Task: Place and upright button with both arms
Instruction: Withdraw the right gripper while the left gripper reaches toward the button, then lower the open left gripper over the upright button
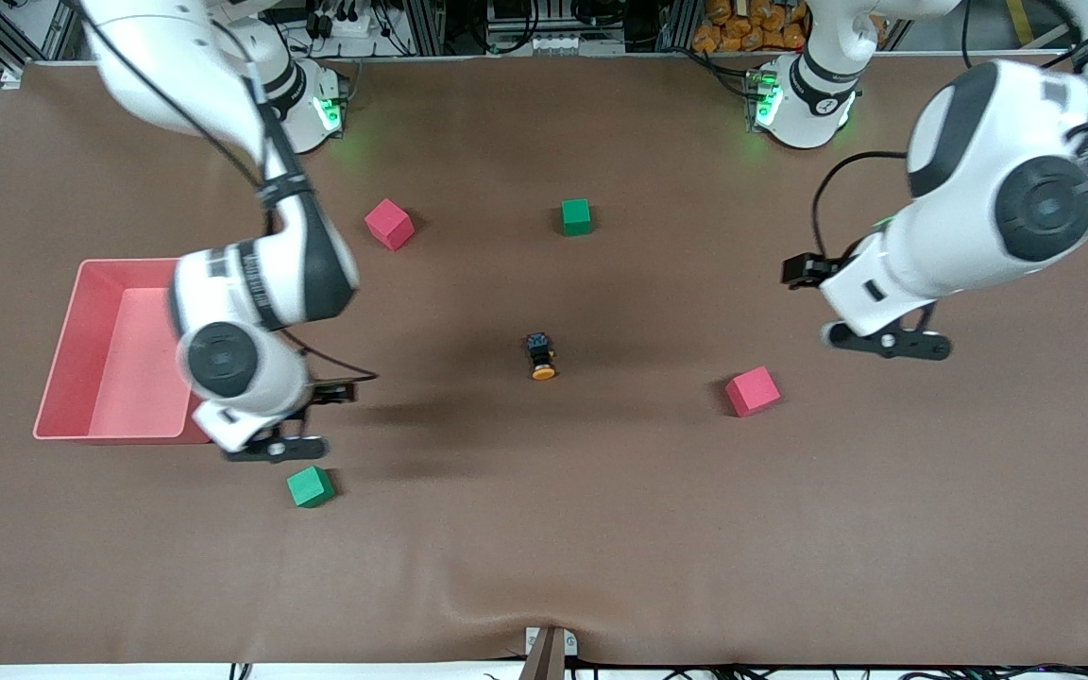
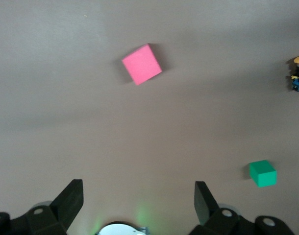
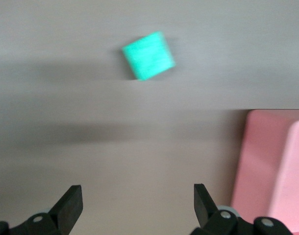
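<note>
Orange-capped button [image 1: 540, 357] lies on its side at frame centre, untouched. Left gripper [image 2: 138, 198] spread wide over bare mat, upper right; right gripper [image 3: 138, 200] wide beside pink tray [image 1: 81, 312], lower left.

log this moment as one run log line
button: on its side, mid-table, untouched | left gripper: open, over bare table | right gripper: open, beside pink bin
</note>
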